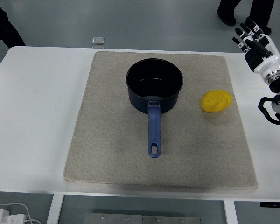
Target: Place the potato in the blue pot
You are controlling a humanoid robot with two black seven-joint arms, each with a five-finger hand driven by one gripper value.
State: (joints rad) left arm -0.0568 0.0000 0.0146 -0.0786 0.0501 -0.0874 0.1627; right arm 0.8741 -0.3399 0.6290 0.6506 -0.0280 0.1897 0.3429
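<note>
Potato (216, 101) lying on the mat (107, 140), right of the blue pot (154, 88), apart from it; pot mouth up, seemingly ready to receive; right hand (257, 41) at the far right edge, fingers extended, holding nothing.

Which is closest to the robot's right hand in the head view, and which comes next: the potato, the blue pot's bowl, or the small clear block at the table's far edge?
From the right hand, nearest first:
1. Potato, on the mat's right side.
2. Blue pot, mid-mat.
3. Clear block, far edge, left of centre.

No lettering, label, brand or number can be read on anything in view.
</note>
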